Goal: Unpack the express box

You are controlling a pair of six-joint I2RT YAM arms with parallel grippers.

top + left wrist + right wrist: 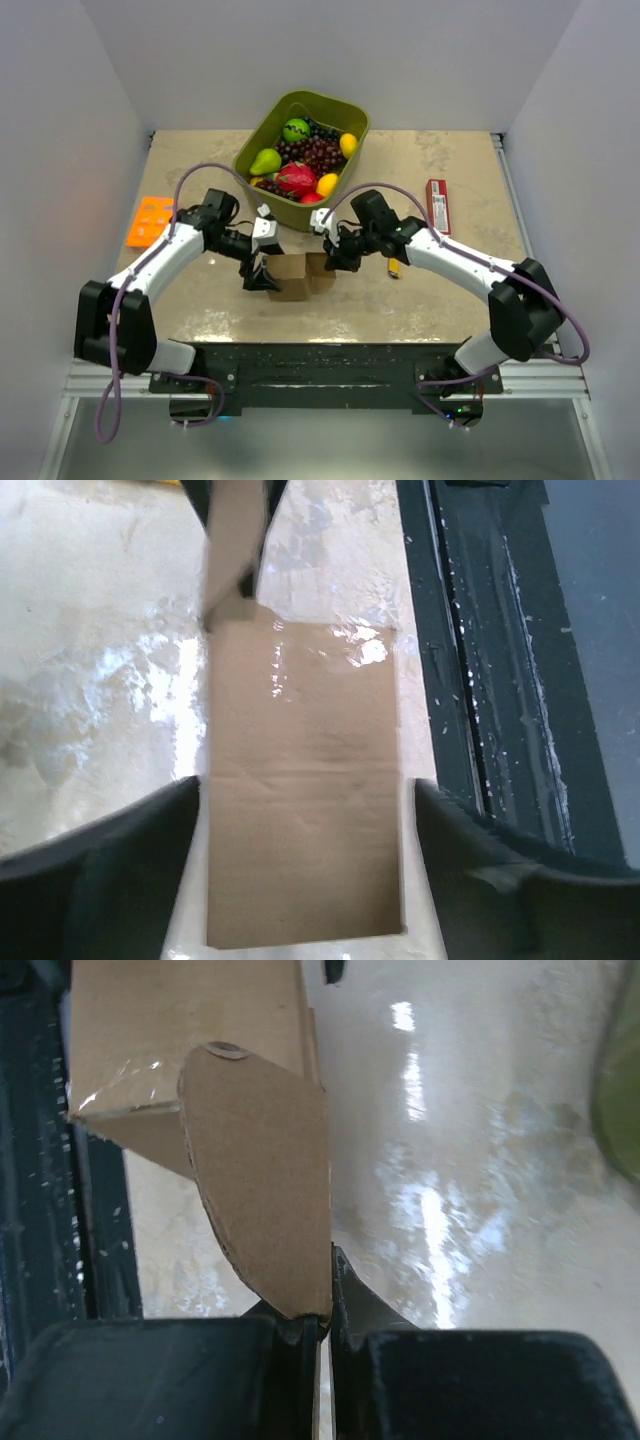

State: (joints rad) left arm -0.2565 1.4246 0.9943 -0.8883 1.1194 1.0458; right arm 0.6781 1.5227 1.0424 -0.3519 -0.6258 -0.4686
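The express box (293, 277) is plain brown corrugated card, matte except for a shiny strip of clear tape along one edge. It is held up above the glossy, mottled beige worktop (400, 300), just on the near side of the green tub (258, 140), a rounded plastic bin. The box's long axis runs side to side across the worktop, with one end toward each arm. The left gripper (305, 790) reaches in low from the tub's left with its forearm bent inward. Its jaws are wide and straddle one end of the box, with a slim gap on each side. The right gripper (325, 1312) angles in from the tub's right, its jaws pinched tight on a round-edged flap (265, 1180) raised from the box's other end.
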